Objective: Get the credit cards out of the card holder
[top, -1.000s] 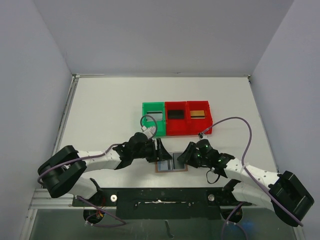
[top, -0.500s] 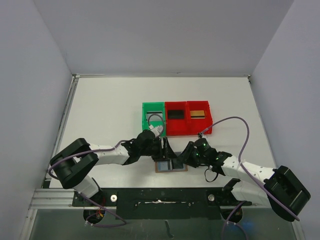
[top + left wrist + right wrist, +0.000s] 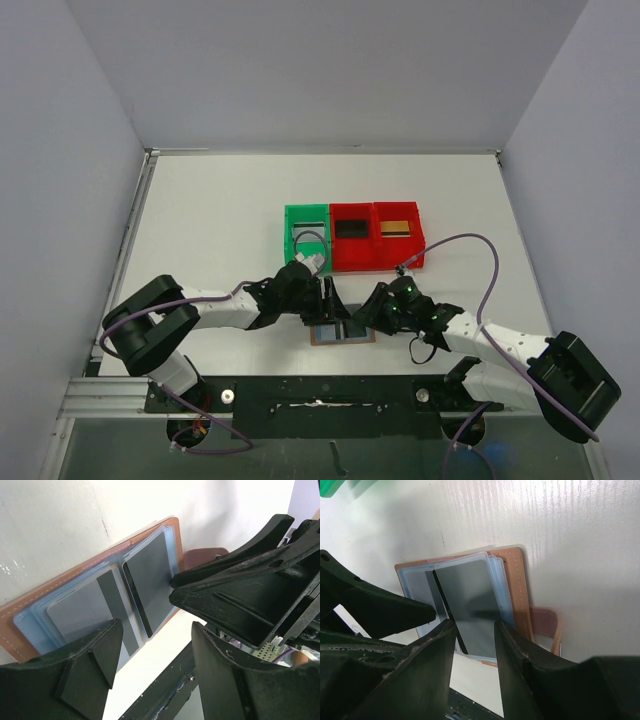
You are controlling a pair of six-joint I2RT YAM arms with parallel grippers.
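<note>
The brown card holder (image 3: 341,333) lies open and flat near the table's front edge, its strap tab (image 3: 545,622) on the right. In its blue-grey pockets I see a light grey card (image 3: 80,612) on the left and a dark grey card (image 3: 470,590) on the right. My left gripper (image 3: 155,665) hovers open at the holder's far edge (image 3: 330,303), nothing between its fingers. The right gripper (image 3: 475,627) stands narrowly open just over the dark card's near end, meeting the left one (image 3: 371,312). A silver card (image 3: 309,232), a black card (image 3: 351,228) and a gold card (image 3: 397,228) lie in the bins.
A green bin (image 3: 290,225) and two red bins (image 3: 374,250) stand in a row just behind the holder. The black mounting rail (image 3: 320,392) runs along the near edge. Grey walls close in the table's sides and back.
The left arm has swung right and brought its gripper against the holder's far edge, close to the right gripper. The right gripper has edged slightly left. The holder has not moved.
</note>
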